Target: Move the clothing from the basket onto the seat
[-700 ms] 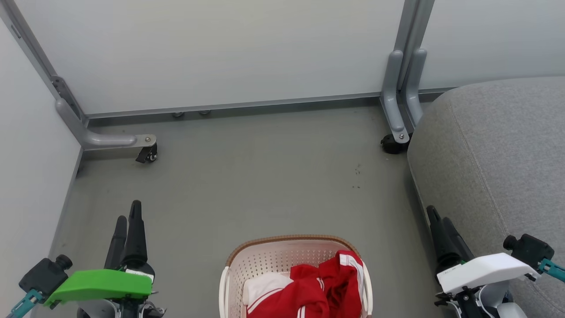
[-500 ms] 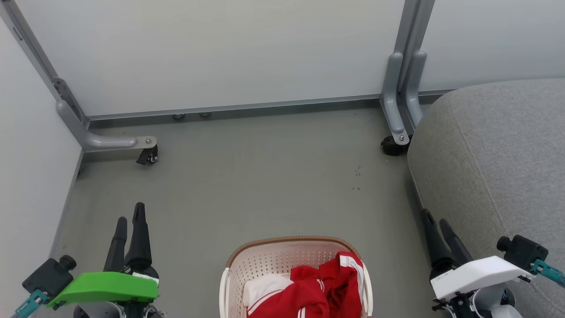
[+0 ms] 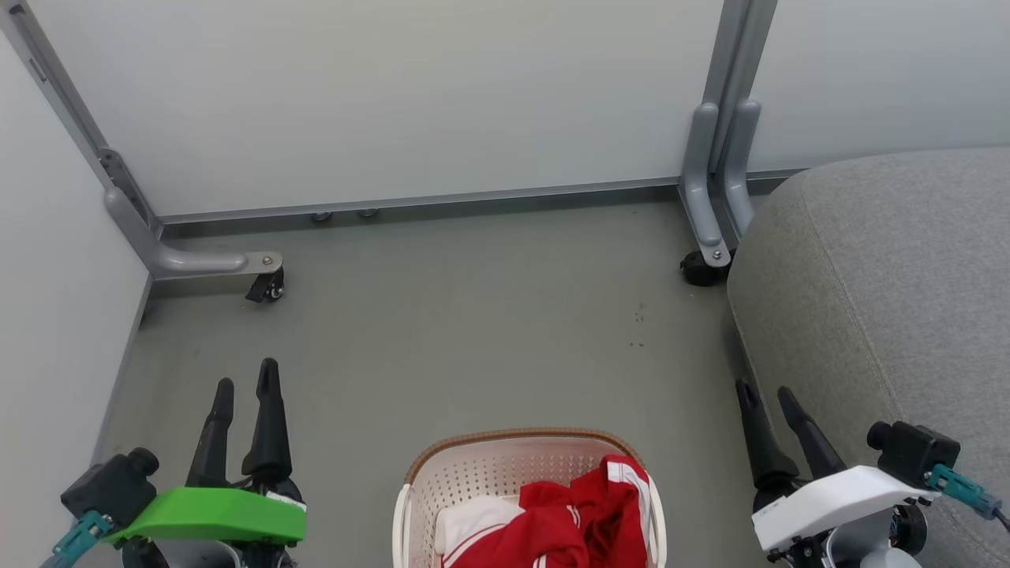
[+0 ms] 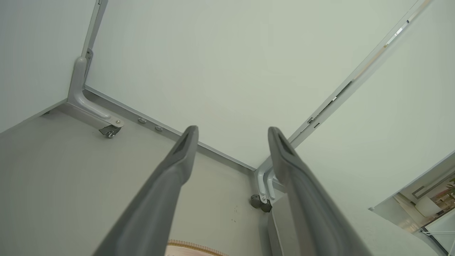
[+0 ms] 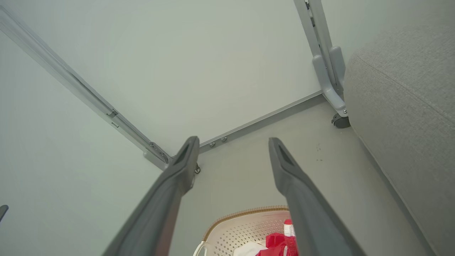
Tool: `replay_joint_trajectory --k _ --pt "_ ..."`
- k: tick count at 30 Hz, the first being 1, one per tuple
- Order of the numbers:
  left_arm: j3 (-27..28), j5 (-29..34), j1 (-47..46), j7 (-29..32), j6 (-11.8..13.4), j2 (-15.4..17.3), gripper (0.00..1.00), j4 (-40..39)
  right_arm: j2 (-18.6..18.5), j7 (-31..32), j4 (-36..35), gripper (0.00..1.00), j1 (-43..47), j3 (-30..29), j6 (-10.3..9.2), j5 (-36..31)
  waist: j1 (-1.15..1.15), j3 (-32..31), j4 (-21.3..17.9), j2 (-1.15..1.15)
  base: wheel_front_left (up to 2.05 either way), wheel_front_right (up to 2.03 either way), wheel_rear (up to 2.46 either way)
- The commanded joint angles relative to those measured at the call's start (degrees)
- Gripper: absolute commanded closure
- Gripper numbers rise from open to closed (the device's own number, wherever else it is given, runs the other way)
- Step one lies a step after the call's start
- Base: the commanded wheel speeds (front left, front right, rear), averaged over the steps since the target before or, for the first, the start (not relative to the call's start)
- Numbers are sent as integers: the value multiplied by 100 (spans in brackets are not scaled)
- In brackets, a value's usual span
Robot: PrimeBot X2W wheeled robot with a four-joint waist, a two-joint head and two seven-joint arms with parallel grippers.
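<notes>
Left gripper [image 3: 246, 377], under a green cover [image 3: 213, 511], at lower left, and right gripper [image 3: 764, 390], under a white cover [image 3: 828, 497], at lower right: each has its two long dark fingers spread apart with nothing between them, tips pointing toward the far wall. Pale partition panels [image 3: 394, 95] on grey metal frames close the back and left. Grey floor [image 3: 473, 315] lies before them. Seat [image 3: 884, 276], grey fabric with a stitched seam, occupies the right side; the right gripper hangs just beside its edge. Basket [image 3: 513, 435], cream perforated plastic with a brown woven-look rim, stands on the floor at bottom centre, between the grippers and apart from both. Clothing [image 3: 576, 513], red with white stripes and a white panel, lies bunched inside the basket. Black casters [image 3: 271, 285] carry the frame feet. A white label [image 3: 278, 498] beside the green cover is too small to read.
</notes>
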Motion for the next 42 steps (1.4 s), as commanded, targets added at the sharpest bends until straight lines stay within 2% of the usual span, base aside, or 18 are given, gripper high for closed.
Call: replay_joint_trajectory --k 1,9,29,42 --pt "-14 209 31 -61 -13 41 0 -71 -37 -74 -93 0 19 29 1 -193 0 -10 1 0 0 0 0" --pt "-37 651 109 -189 -21 45 0 -57 -42 -197 -135 0 93 76 1 -714 0 -65 30 0 0 0 0" --pt "-319 1740 237 -471 -31 82 0 140 -54 -479 -150 0 219 -280 1 -1694 0 -122 6 0 0 0 0" --pt "-434 2362 257 -625 -33 115 0 138 -60 -638 -172 0 257 -249 1 -2334 0 -123 7 0 0 0 0"
